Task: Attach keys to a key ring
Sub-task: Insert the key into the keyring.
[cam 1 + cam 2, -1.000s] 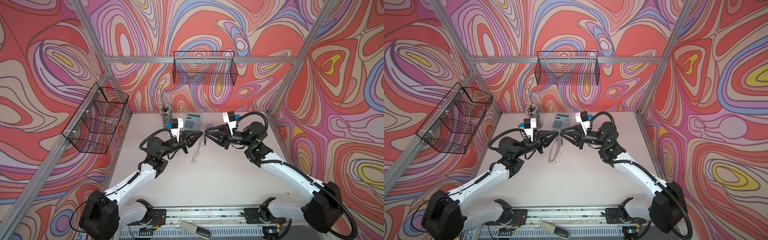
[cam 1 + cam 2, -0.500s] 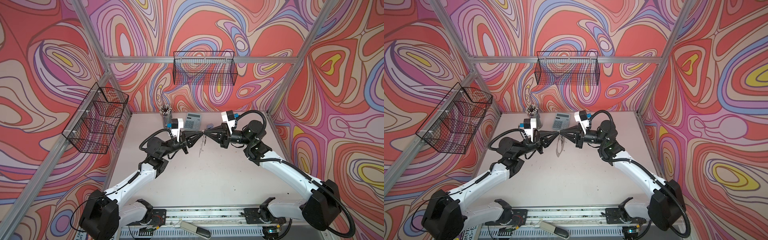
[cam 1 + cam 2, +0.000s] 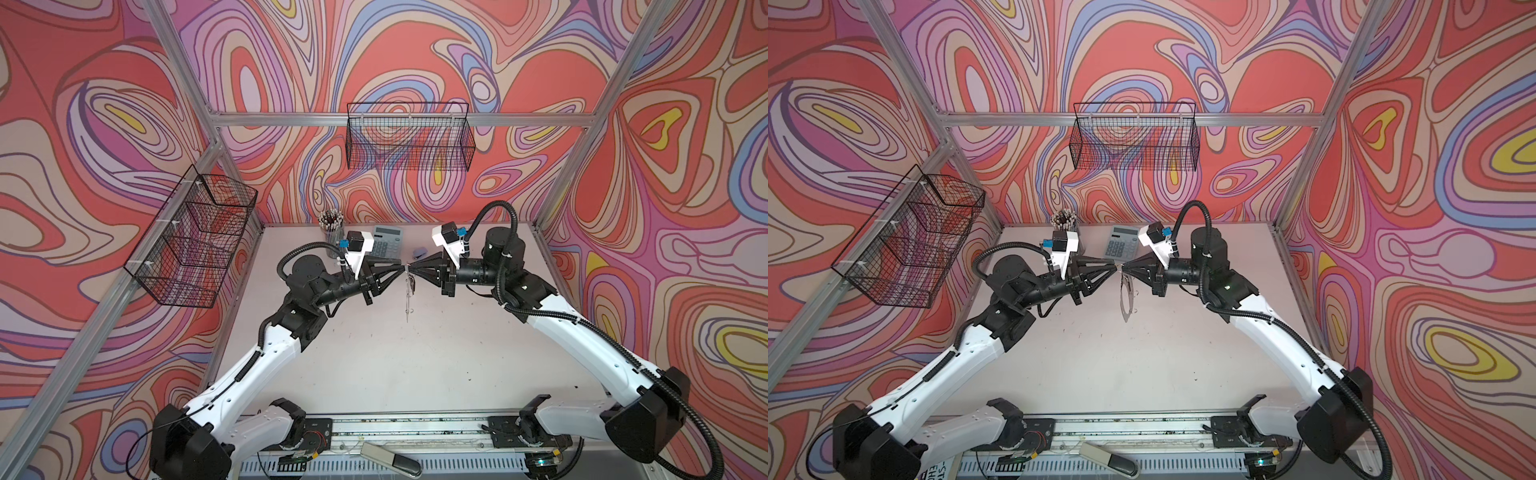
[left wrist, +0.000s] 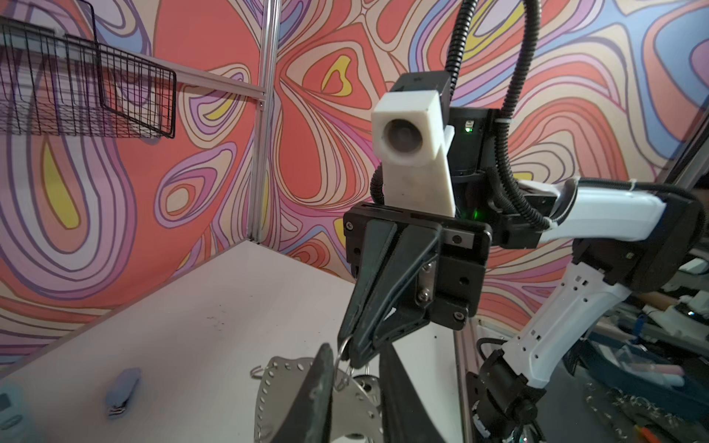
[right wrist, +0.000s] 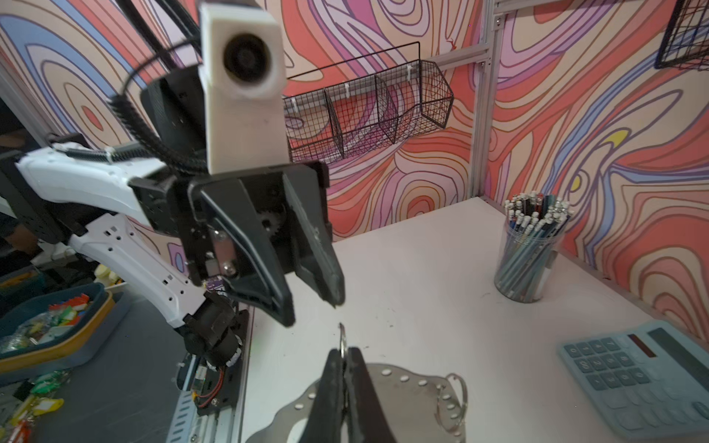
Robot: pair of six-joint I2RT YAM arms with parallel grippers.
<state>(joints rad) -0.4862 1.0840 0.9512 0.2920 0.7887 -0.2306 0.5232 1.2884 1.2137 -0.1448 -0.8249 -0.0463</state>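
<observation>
The left claw (image 5: pixel 311 308) stands spread, with nothing between its jaws, its tips just in front of the ring. The key ring (image 5: pixel 406 395) hangs in the air over the back middle of the counter (image 5: pixel 422 287), between the two claws, and nothing holds it from below. It is a flat greyish oval band with a dotted rim. The right claw (image 5: pixel 344 354) is pressed together on one small wire loop (image 5: pixel 342 335) at the rim and carries the whole band by it.

I think the band is light and stiff, but on this one loop it can easily swing and twist. The wire is thin and smooth, so it may slip. The flat rim beside the loop seems the better place to take hold.

Where the key is, I cannot tell.
</observation>
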